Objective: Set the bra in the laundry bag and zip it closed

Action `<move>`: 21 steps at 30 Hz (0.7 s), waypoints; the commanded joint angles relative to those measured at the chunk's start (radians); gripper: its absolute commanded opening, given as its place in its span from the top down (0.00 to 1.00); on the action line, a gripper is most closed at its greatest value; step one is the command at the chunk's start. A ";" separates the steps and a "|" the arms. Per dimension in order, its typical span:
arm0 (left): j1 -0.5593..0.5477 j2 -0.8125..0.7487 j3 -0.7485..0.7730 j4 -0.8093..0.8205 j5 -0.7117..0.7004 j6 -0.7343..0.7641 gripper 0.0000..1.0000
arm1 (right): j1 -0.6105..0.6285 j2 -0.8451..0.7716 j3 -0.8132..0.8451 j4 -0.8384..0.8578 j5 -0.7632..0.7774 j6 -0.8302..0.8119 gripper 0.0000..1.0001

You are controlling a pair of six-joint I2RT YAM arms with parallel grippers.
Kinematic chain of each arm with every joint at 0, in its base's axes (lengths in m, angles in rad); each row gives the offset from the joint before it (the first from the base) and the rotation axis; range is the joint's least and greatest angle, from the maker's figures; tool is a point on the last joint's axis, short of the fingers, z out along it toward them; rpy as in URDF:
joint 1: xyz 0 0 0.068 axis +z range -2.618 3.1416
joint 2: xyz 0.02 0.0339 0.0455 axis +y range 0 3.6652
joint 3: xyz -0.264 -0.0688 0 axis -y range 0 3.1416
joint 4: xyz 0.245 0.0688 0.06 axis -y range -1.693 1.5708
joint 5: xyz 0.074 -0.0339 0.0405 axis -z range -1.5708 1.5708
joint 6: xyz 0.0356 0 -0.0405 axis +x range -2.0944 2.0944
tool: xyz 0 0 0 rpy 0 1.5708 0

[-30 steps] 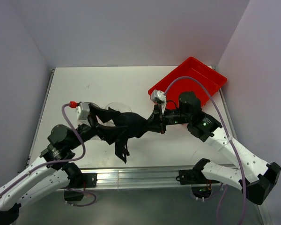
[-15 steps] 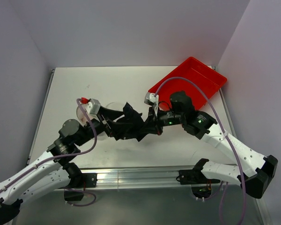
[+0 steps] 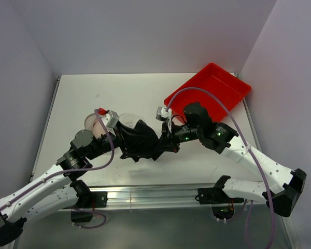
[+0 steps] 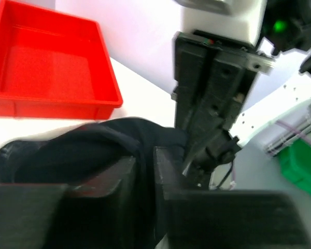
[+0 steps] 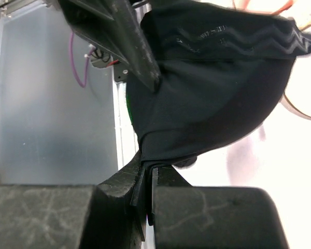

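— Bra (image 3: 140,139): where do we locate it?
— We see it bunched above the table (image 3: 83,88), right gripper (image 3: 163,145) clamped on its cloth and left gripper still closing on it; laundry bag (image 3: 91,123) lies just behind the left.

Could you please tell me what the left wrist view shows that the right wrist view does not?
Only the left wrist view shows the red tray. Only the right wrist view shows the wavy stitching on the bra. Both show the black bra pinched by the right gripper, with the left gripper closing on it from the opposite side.
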 commanded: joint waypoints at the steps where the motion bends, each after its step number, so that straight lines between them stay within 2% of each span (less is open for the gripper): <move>1: -0.004 -0.026 0.000 0.055 0.060 0.012 0.84 | 0.008 -0.025 0.063 0.014 0.030 -0.021 1.00; 3: -0.005 -0.046 -0.005 0.050 0.049 0.005 0.99 | 0.007 -0.039 0.061 0.032 0.052 -0.011 1.00; 6: -0.004 -0.068 -0.010 0.044 0.029 -0.003 1.00 | 0.007 -0.062 0.061 0.044 0.076 0.000 0.98; 9: -0.005 -0.091 -0.022 0.052 0.015 -0.015 1.00 | 0.007 -0.087 0.060 0.066 0.127 0.017 0.65; 10: -0.005 -0.097 -0.028 0.058 0.012 -0.020 1.00 | 0.007 -0.100 0.054 0.078 0.141 0.023 0.40; 13: -0.005 -0.111 -0.048 0.087 0.007 -0.037 1.00 | 0.007 -0.125 0.049 0.124 0.181 0.043 0.04; 16: -0.004 -0.097 -0.063 0.124 0.041 -0.049 1.00 | 0.008 -0.105 0.080 0.144 0.193 0.046 0.00; 21: -0.004 -0.081 -0.071 0.161 0.075 -0.046 1.00 | 0.020 -0.015 0.153 0.120 0.101 0.008 0.00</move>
